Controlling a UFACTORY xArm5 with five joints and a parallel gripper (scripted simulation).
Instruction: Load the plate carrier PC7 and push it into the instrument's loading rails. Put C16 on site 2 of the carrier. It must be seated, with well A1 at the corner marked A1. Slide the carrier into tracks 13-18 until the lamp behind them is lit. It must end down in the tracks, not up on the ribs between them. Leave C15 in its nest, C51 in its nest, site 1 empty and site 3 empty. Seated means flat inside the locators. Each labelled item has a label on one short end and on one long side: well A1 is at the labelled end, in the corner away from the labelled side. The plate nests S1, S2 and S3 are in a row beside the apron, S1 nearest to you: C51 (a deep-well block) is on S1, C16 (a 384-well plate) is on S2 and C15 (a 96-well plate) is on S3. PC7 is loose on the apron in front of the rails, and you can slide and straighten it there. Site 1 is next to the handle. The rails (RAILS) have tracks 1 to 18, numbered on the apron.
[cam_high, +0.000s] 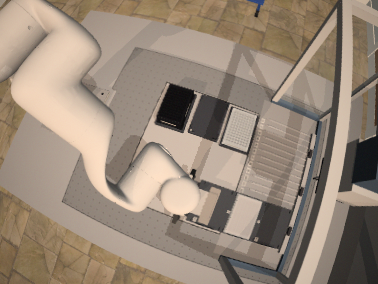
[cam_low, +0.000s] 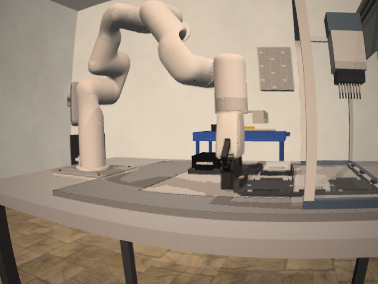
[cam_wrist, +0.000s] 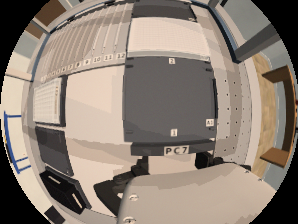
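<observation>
Behind PC7's handle edge (cam_wrist: 141, 148), gripper (cam_high: 184, 196) (cam_low: 229, 176) (cam_wrist: 173, 159) wide open, fingers unloaded; pale apron (cam_high: 215, 160) (cam_wrist: 94, 107) left of carrier bare.

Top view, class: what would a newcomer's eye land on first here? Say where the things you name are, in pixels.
Probably the big pale arm (cam_high: 65, 85) (cam_low: 172, 45), sweeping in from the upper left and bending down over the handle end of the dark carrier (cam_high: 272, 227) (cam_wrist: 170, 97). Next, the black deep-well block (cam_high: 175, 106) (cam_low: 204, 162) (cam_wrist: 64, 191), at the near end of the nest row.
</observation>
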